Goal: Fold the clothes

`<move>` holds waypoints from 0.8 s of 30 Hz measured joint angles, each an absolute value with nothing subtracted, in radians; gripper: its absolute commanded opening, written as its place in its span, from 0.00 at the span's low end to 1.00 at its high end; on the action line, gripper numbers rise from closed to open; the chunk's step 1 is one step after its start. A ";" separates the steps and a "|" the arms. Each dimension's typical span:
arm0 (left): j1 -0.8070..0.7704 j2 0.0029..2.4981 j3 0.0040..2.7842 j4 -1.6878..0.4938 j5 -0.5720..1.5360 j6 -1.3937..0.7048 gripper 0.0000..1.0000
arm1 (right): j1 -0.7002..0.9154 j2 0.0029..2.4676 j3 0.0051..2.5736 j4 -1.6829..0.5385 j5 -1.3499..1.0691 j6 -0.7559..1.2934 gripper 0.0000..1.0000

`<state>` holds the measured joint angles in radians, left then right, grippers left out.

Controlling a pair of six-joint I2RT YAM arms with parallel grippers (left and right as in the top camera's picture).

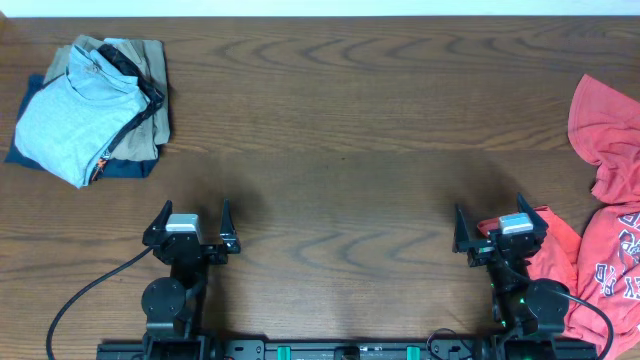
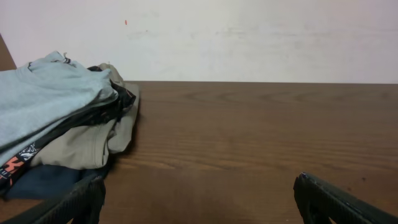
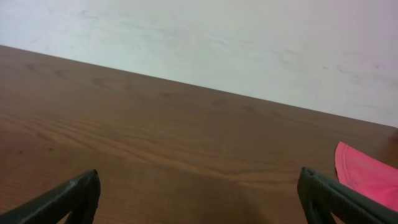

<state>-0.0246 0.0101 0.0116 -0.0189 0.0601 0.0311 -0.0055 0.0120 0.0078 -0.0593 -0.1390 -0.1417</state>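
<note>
Left tool (image 1: 195, 210) sits at the near edge of the table (image 1: 340, 120), jaws wide open, nothing held; the left wrist view shows only wood between the fingers. Far left is a folded pile: blue shirt (image 1: 62, 118) on top, tan garment (image 1: 140, 62) under it, something navy at the bottom. It is stacked neat and well apart from both tools, likely parked out of the way, and is not the job here. The mid-table wood gives room to spread a shirt flat. Right tool (image 1: 491, 215) is also at the near edge, jaws wide open, gripping nothing; the right wrist view shows wood between the fingers and a coral edge far right. T-shirt (image 1: 608, 135) lies crumpled at the right edge, partly out of frame, lettering showing low down, one fold just beside the right arm. I judge folding not begun. The right tool is nearer, so it probably grabs first and drags the T-shirt to centre.
</note>
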 measured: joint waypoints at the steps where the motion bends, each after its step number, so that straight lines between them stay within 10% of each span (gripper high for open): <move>1: -0.025 0.010 0.012 -0.019 0.060 0.031 0.98 | -0.006 0.012 0.008 -0.059 -0.139 -0.142 0.99; 24: -0.025 0.010 0.012 -0.019 0.060 0.031 0.98 | -0.006 0.012 0.008 -0.059 -0.140 -0.131 0.99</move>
<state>-0.0246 0.0101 0.0116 -0.0189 0.0601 0.0311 -0.0055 0.0120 0.0078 -0.0589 -0.1402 -0.1307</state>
